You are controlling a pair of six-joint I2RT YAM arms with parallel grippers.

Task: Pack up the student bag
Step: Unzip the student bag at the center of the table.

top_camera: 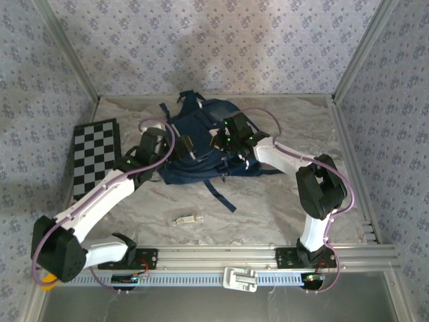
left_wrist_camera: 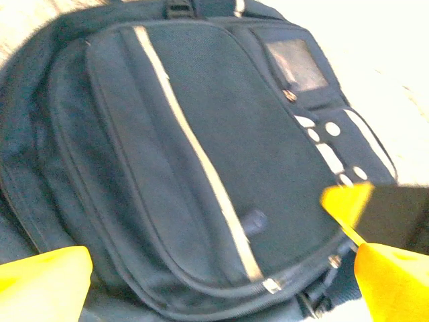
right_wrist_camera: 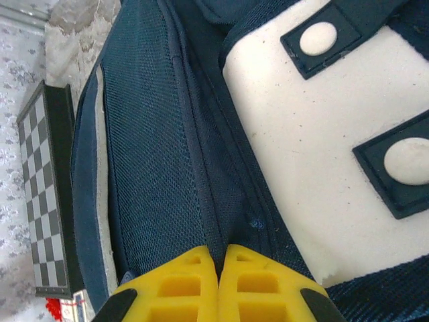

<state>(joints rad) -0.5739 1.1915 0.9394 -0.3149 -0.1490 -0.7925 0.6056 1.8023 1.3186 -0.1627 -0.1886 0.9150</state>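
From above, the left arm (top_camera: 100, 194) and right arm (top_camera: 285, 155) cover part of the bag (top_camera: 200, 124). A pale item (top_camera: 188, 219) on the surface (top_camera: 268, 201) is too small to name. The left wrist view is blurred, and the bottom edge cuts off the left fingers (left_wrist_camera: 40, 285). The right fingers (right_wrist_camera: 181, 285) are cut off likewise; whether fabric sits between them is hidden. The bag runs off the top, right and bottom edges there, and 1 red-and-white scrap (right_wrist_camera: 57, 310) cannot be made out.

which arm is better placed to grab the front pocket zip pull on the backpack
Left, probably. The left gripper is open over the front pocket of the student bag, with nothing between its fingers. The right gripper is shut against a seam beside the white patch.
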